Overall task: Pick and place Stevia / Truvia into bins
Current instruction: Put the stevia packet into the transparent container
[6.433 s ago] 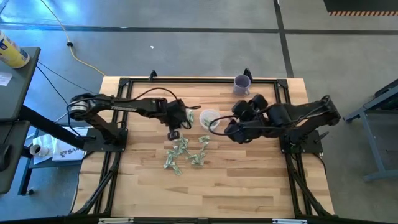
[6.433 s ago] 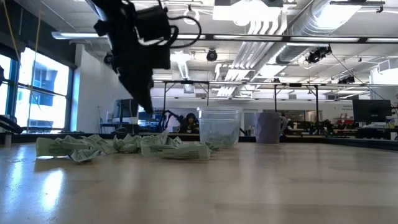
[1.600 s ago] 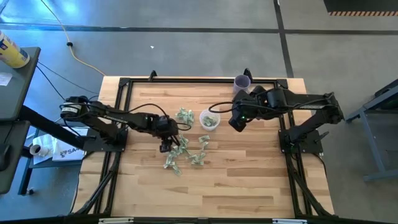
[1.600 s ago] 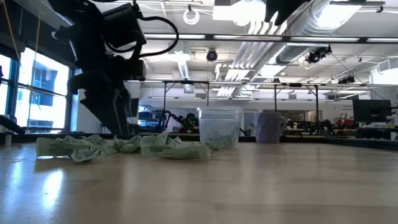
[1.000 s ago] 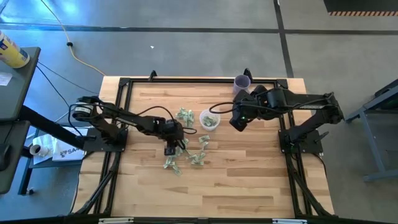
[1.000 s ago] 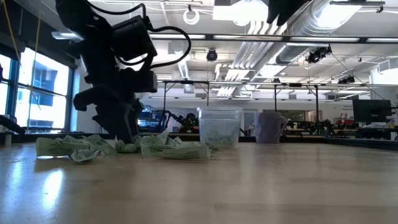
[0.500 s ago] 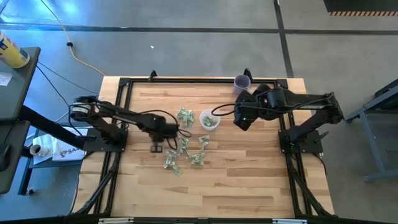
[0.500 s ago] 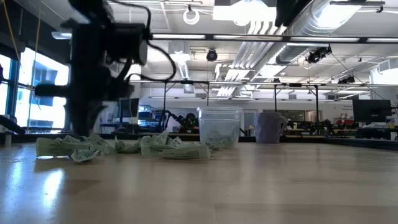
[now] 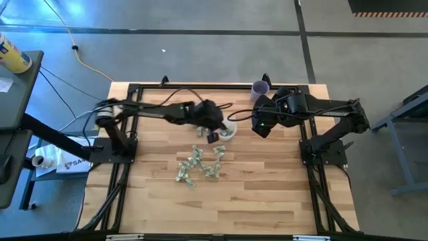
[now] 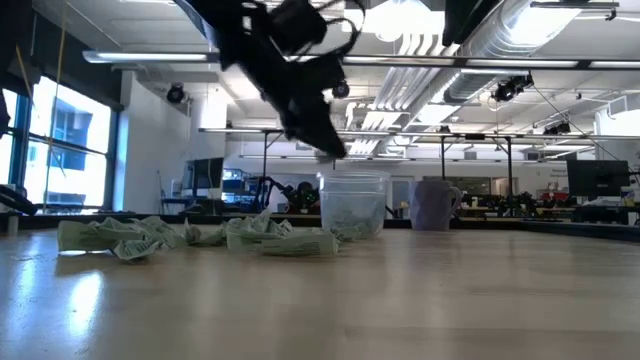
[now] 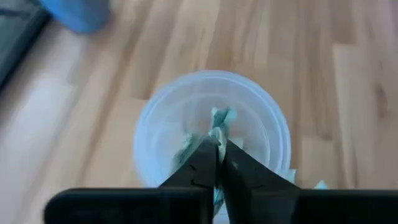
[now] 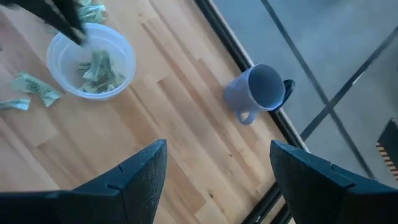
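Nothing legible anywhere right now: the green-and-white packets (image 9: 198, 161) on the desk (image 9: 267, 194) carry print too small to read, and the dark lettering on the white package (image 9: 70, 163) lying on a low shelf beside the desk is too blurred to make out.
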{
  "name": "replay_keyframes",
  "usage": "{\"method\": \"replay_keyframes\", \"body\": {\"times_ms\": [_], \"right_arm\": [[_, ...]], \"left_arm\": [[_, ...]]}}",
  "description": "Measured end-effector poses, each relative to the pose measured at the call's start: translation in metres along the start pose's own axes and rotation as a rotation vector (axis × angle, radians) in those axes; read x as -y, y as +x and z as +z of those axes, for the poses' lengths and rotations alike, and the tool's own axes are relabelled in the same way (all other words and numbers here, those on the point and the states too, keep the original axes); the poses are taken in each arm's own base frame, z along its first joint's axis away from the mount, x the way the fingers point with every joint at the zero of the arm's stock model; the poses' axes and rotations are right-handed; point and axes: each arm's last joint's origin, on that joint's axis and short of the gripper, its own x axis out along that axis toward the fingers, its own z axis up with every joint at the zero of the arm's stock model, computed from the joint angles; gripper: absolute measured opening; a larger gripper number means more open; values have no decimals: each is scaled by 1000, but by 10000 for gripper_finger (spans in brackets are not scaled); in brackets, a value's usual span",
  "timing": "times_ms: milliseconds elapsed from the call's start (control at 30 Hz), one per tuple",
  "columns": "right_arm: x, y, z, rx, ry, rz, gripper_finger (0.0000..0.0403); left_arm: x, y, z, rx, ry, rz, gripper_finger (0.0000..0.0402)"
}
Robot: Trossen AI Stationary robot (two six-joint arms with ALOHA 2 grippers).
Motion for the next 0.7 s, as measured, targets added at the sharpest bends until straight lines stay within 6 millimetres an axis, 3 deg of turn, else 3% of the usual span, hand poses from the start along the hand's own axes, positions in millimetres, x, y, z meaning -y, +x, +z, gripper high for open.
{"method": "replay_keyframes", "body": {"times_ms": [100,233,333,433,600,700], "right_arm": [[-2,-1,-1,-5,-4,16,275],[-5,-4,-3,1,-13,26,275],[-8,-6,-4,7,-15,32,275],[-9,-7,-5,12,-21,33,275],[-9,-7,-5,28,-20,8,275],[-8,-7,-4,31,-18,0,275]], "left_arm": [[-6,22,9,47,-36,-68,92],[-5,40,0,-125,-34,-1,140],[-5,9,24,-204,-24,24,177],[-1,-25,32,-371,10,69,209],[-8,-62,21,-497,58,171,240],[-23,-61,-12,-641,35,200,251]]}}
